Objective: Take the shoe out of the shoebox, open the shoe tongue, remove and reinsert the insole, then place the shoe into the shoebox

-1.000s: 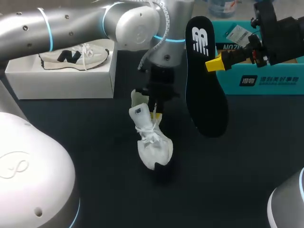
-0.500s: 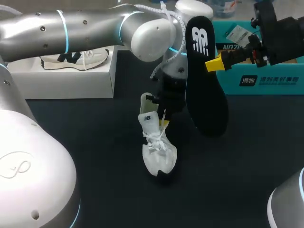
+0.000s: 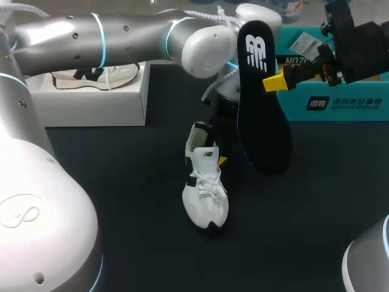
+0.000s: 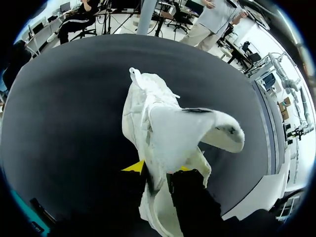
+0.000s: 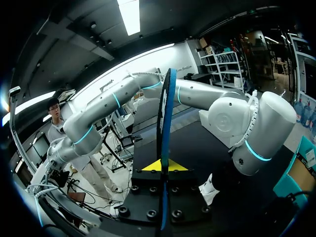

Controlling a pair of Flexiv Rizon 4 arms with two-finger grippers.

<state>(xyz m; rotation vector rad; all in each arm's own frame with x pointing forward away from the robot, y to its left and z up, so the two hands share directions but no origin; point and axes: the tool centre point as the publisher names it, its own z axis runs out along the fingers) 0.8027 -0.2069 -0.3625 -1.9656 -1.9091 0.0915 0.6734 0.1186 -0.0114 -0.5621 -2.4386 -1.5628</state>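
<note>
A white shoe [image 3: 205, 194] rests on the dark table, toe toward me, tongue pulled up. My left gripper [image 3: 215, 158] is at its heel. In the left wrist view the heel collar of the shoe [image 4: 163, 123] lies between the parted yellow tips of the left gripper [image 4: 158, 168], which is open. My right gripper [image 3: 275, 82] is shut on a black insole [image 3: 261, 115] and holds it upright above the table, right of the shoe. The right wrist view shows the insole [image 5: 165, 113] edge-on between the tips of the right gripper [image 5: 163, 165].
A white shoebox [image 3: 79, 100] at the back left holds a second shoe [image 3: 97, 73]. A teal box [image 3: 340, 103] stands at the back right, behind my right arm. My left arm [image 3: 121, 36] stretches across the back of the table.
My left arm has carried the shoe to the right and let it settle flatter on the table; its fingers have parted. The right arm and insole have not moved.
</note>
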